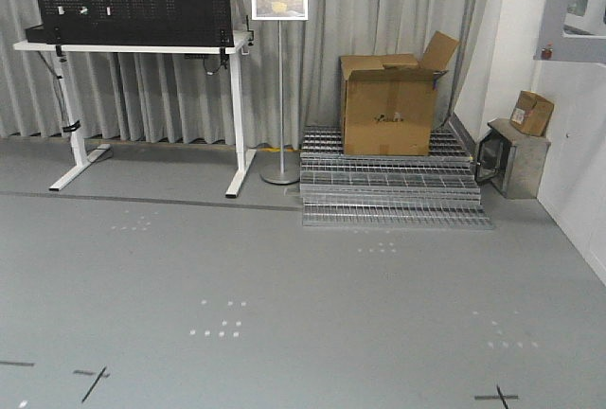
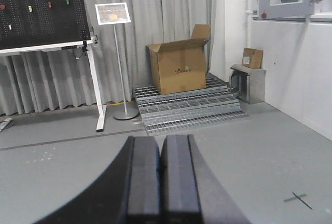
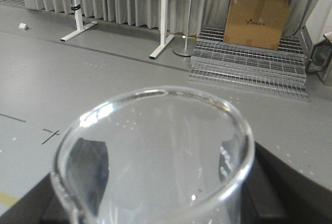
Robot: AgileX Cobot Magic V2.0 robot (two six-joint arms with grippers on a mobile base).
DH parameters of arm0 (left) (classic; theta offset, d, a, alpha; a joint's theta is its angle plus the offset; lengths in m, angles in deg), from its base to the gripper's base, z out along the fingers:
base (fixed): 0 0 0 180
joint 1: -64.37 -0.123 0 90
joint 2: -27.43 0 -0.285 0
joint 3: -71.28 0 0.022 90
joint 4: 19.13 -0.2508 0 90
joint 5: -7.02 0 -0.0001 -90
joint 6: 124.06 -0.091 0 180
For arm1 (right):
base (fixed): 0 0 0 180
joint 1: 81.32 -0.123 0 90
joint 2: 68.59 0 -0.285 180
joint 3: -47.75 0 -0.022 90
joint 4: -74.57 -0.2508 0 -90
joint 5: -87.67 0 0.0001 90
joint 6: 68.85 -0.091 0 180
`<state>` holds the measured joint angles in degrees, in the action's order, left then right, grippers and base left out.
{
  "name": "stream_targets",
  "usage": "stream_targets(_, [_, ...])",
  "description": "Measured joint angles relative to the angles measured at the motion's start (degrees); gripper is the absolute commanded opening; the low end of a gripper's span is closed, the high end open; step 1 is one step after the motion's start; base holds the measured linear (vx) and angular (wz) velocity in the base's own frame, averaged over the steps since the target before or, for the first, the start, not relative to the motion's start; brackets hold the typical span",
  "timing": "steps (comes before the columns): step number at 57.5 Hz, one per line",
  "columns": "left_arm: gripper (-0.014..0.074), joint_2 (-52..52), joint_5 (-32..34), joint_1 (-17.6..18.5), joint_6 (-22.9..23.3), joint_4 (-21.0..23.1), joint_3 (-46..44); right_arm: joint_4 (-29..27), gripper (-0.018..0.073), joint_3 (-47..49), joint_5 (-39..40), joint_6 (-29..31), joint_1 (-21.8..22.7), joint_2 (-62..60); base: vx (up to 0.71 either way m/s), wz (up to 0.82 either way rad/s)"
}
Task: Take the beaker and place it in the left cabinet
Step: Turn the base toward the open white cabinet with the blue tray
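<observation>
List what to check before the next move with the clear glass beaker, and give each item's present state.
1. Grip on the clear glass beaker: ok, it sits between the dark fingers of the right claw.
2. Beaker rim whole: ok on the part that shows.
3. Left claw free: ok, shut on nothing.
4. Left cabinet located: ok, it shows at the upper right.
5. Path ahead: ok nearby, the grey floor is bare; a brown cardboard box on metal grates stands farther off.
</observation>
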<state>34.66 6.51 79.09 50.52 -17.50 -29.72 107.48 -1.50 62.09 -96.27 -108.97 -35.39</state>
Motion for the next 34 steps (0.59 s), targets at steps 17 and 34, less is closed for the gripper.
stream_targets(17, [0.0001, 0.0, 0.0, 0.0, 0.0, 0.0, 0.0, 0.0, -0.0004, 0.0, 0.0, 0.0, 0.0, 0.0, 0.74, -0.04])
stream_targets(34, [0.0001, 0.0, 0.0, 0.0, 0.0, 0.0, 0.0, 0.0, -0.0004, 0.0, 0.0, 0.0, 0.0, 0.0, 0.73, -0.06])
